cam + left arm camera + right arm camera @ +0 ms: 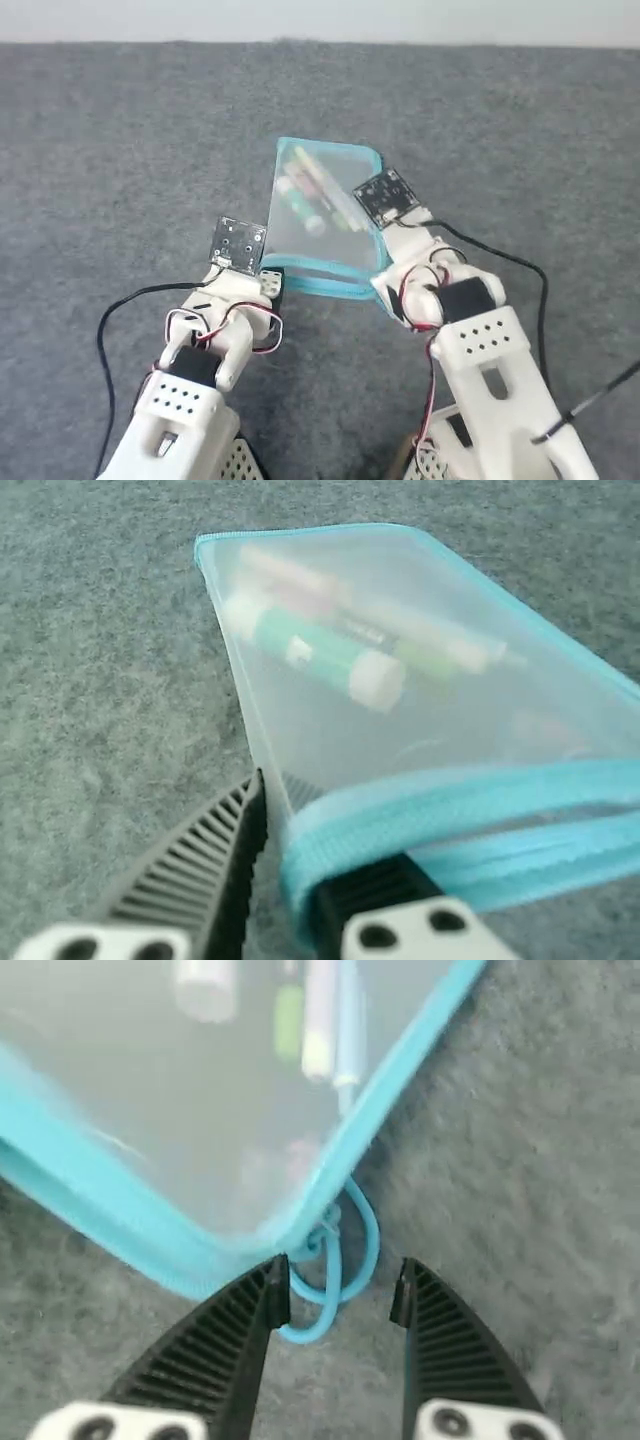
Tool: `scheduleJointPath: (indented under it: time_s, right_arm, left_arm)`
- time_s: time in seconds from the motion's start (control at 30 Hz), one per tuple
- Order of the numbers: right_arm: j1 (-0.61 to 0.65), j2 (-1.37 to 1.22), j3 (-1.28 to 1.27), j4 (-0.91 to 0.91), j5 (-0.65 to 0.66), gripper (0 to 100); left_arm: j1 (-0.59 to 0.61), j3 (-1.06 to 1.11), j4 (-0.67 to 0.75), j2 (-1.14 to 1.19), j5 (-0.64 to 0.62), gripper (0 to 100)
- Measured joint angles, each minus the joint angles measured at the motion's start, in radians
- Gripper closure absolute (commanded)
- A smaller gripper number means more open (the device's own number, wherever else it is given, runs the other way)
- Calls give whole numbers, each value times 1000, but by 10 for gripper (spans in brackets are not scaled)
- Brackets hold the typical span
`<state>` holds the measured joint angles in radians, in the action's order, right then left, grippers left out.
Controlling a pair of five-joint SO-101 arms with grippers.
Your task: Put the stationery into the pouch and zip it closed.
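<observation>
Two arms in white moulded shells: left arm (190,395), right arm (490,350). Rows of small round holes are punched in the shells, and black servo blocks (470,297) are set between segments. Red, white and black wires (205,328) are looped at the joints; a black cable (104,345) is trailed from each arm. The fingers (215,1345) are black and ribbed, on white bases with screw holes.

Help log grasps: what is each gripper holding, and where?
The left gripper pinches the pouch at its zipper corner. The right gripper holds nothing, open around the pull loop.
</observation>
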<state>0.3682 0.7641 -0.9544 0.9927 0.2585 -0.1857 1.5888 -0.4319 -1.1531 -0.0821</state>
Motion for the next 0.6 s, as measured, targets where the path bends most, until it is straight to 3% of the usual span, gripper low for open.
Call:
scheduleJointPath:
  time_s: [0.37, 0.6]
  right_arm:
    - [-15, 75, -121, -41, -28, 832]
    - [-15, -32, -123, -77, -25, 832]
  left_arm:
    - [0, 0, 0, 0, 0, 988]
    - [17, 0, 0, 0, 0, 988]
